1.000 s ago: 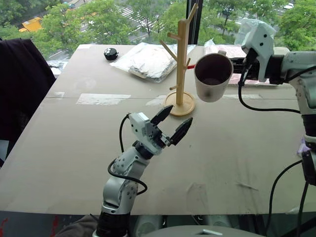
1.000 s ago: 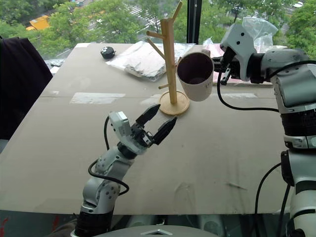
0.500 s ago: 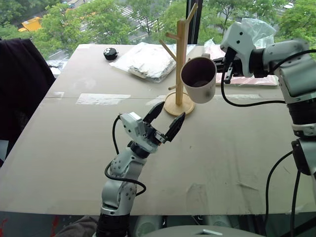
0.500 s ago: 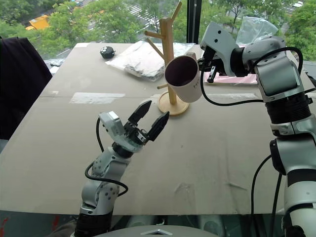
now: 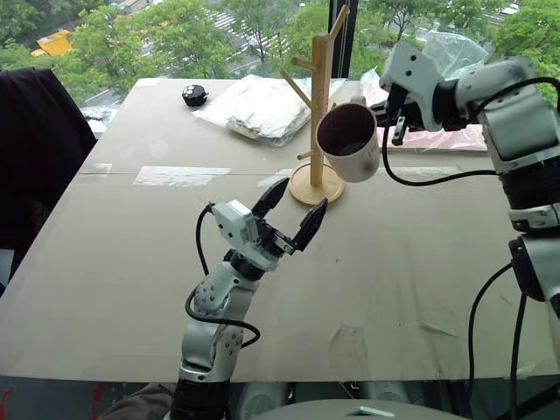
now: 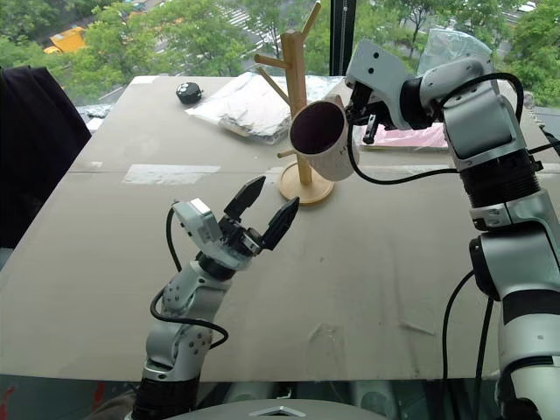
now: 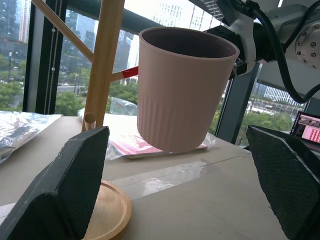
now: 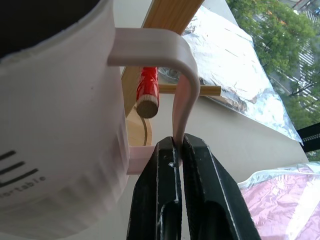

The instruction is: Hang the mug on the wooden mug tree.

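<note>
High-rise lab: test table (image 5: 131, 262) by windows (image 5: 175, 35)

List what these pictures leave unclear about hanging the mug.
- Peg and handle: in the right wrist view the red-tipped peg shows inside the handle loop of the mug; whether it has gone through cannot be told.
- Lettering: cut off by the edge.
- The wooden mug tree: in the eye views the mug hides that peg.
- Right gripper: the mug hides its fingertips in the eye views.

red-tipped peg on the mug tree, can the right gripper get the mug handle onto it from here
Probably yes: the right gripper pinches the mug by its handle, and the red-tipped peg sits right at the loop's opening, nothing between.
</note>
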### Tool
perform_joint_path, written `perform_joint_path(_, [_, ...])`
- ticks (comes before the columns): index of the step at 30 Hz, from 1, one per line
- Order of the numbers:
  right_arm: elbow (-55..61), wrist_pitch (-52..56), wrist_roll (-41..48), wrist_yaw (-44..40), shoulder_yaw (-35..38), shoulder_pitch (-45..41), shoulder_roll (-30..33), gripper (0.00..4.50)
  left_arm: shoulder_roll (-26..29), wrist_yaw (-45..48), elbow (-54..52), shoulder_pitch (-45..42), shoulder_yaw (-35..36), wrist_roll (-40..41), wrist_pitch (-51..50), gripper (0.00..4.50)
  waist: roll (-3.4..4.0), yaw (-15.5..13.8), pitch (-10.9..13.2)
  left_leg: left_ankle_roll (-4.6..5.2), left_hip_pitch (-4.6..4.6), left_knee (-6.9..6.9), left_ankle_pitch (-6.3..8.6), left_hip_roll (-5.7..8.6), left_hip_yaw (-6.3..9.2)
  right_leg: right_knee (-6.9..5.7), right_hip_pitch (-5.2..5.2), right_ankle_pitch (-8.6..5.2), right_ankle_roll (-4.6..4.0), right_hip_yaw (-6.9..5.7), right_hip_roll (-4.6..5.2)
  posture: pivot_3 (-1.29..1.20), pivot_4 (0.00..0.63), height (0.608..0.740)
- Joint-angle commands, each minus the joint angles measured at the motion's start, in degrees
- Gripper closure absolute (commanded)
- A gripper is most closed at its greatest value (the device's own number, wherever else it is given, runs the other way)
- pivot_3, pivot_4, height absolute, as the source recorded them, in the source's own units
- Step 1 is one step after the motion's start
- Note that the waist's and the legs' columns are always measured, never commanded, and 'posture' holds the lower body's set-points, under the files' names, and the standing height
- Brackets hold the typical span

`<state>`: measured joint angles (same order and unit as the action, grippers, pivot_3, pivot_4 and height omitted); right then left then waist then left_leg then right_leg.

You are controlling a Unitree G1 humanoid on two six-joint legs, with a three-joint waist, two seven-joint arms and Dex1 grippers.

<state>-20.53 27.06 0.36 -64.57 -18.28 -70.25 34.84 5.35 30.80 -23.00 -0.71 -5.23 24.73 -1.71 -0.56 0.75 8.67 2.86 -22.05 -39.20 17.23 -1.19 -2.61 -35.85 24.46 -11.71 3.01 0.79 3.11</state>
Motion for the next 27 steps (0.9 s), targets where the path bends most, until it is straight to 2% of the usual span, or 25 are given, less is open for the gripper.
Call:
perform_joint_path(1, [-1.0, -2.8, -1.9, 0.5, 0.4, -3.0, -0.4, 4.46, -0.2, -0.1, -0.8, -0.2, -0.5, -0.4, 2.0, 0.0, 0.0, -0.1, 0.0, 0.0, -0.03, 0.0, 0.0, 0.0, -0.01, 0.0, 0.03, 0.01, 0.02, 0.0, 0.0, 0.0, 0.15, 0.74])
perform_joint_path(3, [-2.0, -3.8, -2.5, 0.9, 0.6, -3.4, -1.0, 4.46, -0.3, -0.3, -0.6, -0.4, -0.4, -0.8, 2.6, 0.0, 0.0, -0.1, 0.0, -0.01, -0.11, -0.01, -0.01, 0.01, -0.01, 0.0, 0.11, 0.05, 0.08, 0.0, 0.01, 0.0, 0.15, 0.74])
perform_joint_path(4, [-2.5, -4.3, -2.7, 1.2, 0.8, -3.6, -1.2, 3.88, -0.4, -0.6, -0.5, -0.6, -0.3, -1.1, 3.0, 0.0, 0.0, -0.1, 0.0, -0.02, -0.15, -0.01, -0.01, 0.01, -0.01, 0.0, 0.14, 0.11, 0.18, -0.01, 0.02, 0.0, 0.15, 0.74])
perform_joint_path(8, [-3.9, -5.1, -3.0, 2.4, 1.6, -4.3, -1.8, 2.25, -0.3, -0.9, -0.2, -1.0, -0.2, -1.4, 3.5, 0.0, 0.0, -0.1, 0.0, -0.03, -0.23, -0.01, -0.02, 0.01, 0.0, 0.0, 0.24, 0.12, 0.2, -0.01, 0.02, 0.0, 0.15, 0.74])
perform_joint_path(12, [-4.4, -4.5, -2.5, 3.4, 3.3, -4.3, -0.6, 0.23, 0.0, -0.7, 0.1, -0.9, -0.6, -1.4, 3.5, 0.0, 0.0, -0.1, 0.0, -0.07, -0.34, -0.01, -0.04, 0.01, 0.03, 0.0, 0.33, 0.13, 0.2, -0.05, 0.02, 0.0, 0.15, 0.74])
perform_joint_path(13, [-4.2, -4.1, -2.3, 3.5, 3.9, -3.9, -0.1, 0.06, 0.1, -0.7, 0.0, -0.8, -0.7, -1.4, 3.6, 0.0, 0.0, -0.1, 0.0, -0.06, -0.37, -0.01, -0.04, 0.01, 0.04, 0.01, 0.35, 0.13, 0.2, -0.06, 0.02, 0.0, 0.15, 0.74])
perform_joint_path(17, [2.0, 1.2, 1.7, 2.7, 8.8, 3.5, 3.1, 0.06, 1.3, -0.5, -0.3, 0.4, -0.8, -1.4, 2.9, 0.0, -0.03, -0.7, 0.0, -0.06, -0.52, -0.03, -0.04, 0.04, 0.12, 0.04, 0.41, 0.13, 0.21, -0.16, 0.08, 0.0, 0.15, 0.74])
perform_joint_path(21, [18.6, 4.5, 13.6, 0.3, 20.7, 24.5, 5.4, 0.06, 6.7, 2.7, -0.8, 6.0, -1.9, -3.6, 2.6, 0.0, -0.08, -1.4, -0.1, -0.04, -0.61, 0.01, -0.02, 0.03, 0.26, 0.11, 0.4, 0.13, 0.21, -0.29, 0.12, 0.0, 0.15, 0.74])
perform_joint_path(24, [28.4, 2.1, 22.4, 1.3, 30.4, 39.9, 2.5, 0.06, 11.4, 4.4, -1.0, 9.6, -1.9, -4.5, 1.5, 0.0, 0.13, -1.4, 0.1, -0.05, -0.76, 0.06, -0.02, 0.0, 0.36, 0.09, 0.52, 0.12, 0.22, -0.37, 0.11, 0.0, 0.15, 0.74])
perform_joint_path(27, [35.8, 2.6, 26.1, 4.9, 35.6, 54.4, -0.3, 0.06, 14.5, 4.9, -1.9, 12.9, -0.7, -4.0, -0.7, 0.0, 0.27, -1.4, 0.1, -0.01, -0.63, -0.01, 0.0, 0.02, 0.29, -0.01, 0.48, 0.12, 0.23, -0.28, 0.06, 0.0, 0.15, 0.74])
